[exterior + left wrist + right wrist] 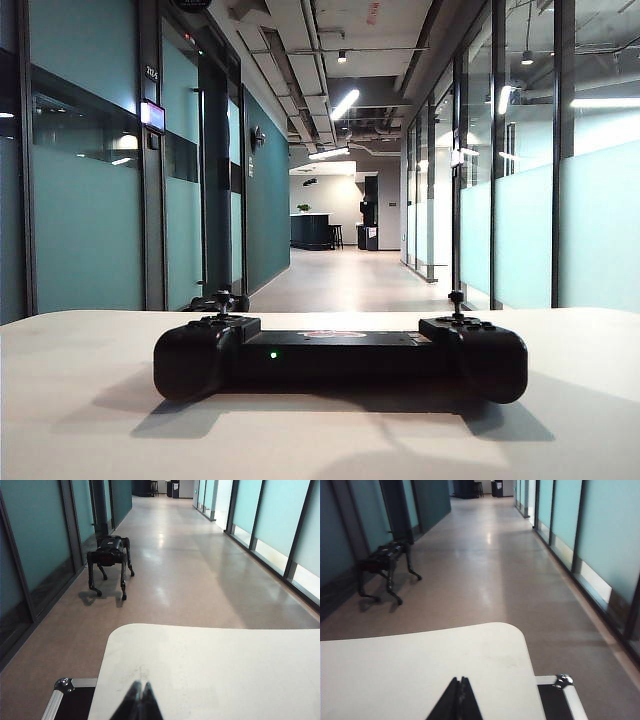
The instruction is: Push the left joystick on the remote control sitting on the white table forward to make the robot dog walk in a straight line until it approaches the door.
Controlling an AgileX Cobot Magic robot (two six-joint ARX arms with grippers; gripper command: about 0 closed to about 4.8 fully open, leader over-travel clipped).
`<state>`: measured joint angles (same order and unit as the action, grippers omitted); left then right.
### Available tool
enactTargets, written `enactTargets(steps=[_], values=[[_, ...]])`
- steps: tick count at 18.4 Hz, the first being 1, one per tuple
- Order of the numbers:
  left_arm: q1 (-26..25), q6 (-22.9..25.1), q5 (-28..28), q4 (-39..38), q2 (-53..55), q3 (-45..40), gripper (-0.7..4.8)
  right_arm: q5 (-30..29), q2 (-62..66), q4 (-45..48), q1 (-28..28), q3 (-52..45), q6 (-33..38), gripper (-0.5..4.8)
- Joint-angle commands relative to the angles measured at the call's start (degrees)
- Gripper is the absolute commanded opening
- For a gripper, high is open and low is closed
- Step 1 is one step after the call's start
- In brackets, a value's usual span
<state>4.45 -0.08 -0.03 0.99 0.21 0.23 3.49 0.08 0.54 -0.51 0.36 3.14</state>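
The black remote control [340, 352] lies on the white table [80, 400], green LED lit. Its left joystick [223, 298] and right thumbstick [456, 297] both stand upright with nothing touching them. The robot dog [110, 555] stands on the corridor floor by the left wall, facing away, beside a dark door [100, 505]; the right wrist view also shows the robot dog [382, 560]. My left gripper [139, 685] is shut and empty above the table's near part [225, 670]. My right gripper [459, 680] is likewise shut and empty. Neither wrist view shows the remote, and the exterior view shows no gripper.
A long corridor [345, 280] runs ahead between glass partitions [600, 220] and teal walls. A black case with metal edges [65, 695] sits beside the table's left corner, and a black case [560, 690] also sits at the right corner.
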Motion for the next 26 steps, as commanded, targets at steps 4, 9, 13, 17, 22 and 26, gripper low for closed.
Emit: enactTargets(steps=[4, 9, 13, 17, 22, 26], values=[[0.02, -0.39, 0.22, 0.83, 0.02, 0.17, -0.05, 1.03, -0.04, 1.01, -0.04, -0.31, -0.15, -0.06], [0.02, -0.42, 0.22, 2.08, 0.02, 0.2, -0.05, -0.59, -0.04, 1.31, -0.04, 0.04, -0.15, -0.06], [0.02, -0.76, -0.04, 5.05, 0.07, 3.43, -0.05, -0.63, 0.04, 1.22, -0.02, 5.57, -0.17, -0.06], [0.02, -0.74, -0.85, 5.09, 3.41, 9.79, -0.05, -0.9, 4.66, 1.31, -0.02, 14.58, -0.17, -0.06], [0.02, -0.83, 2.36, 5.09, 16.87, 20.72, -0.05, -5.49, 17.22, 0.72, 0.26, 27.43, -0.17, -0.06], [0.42, -3.19, 13.49, 2.43, 29.48, 31.56, -0.05, -5.6, 27.98, -10.38, 3.89, 39.82, -0.13, -0.06]])
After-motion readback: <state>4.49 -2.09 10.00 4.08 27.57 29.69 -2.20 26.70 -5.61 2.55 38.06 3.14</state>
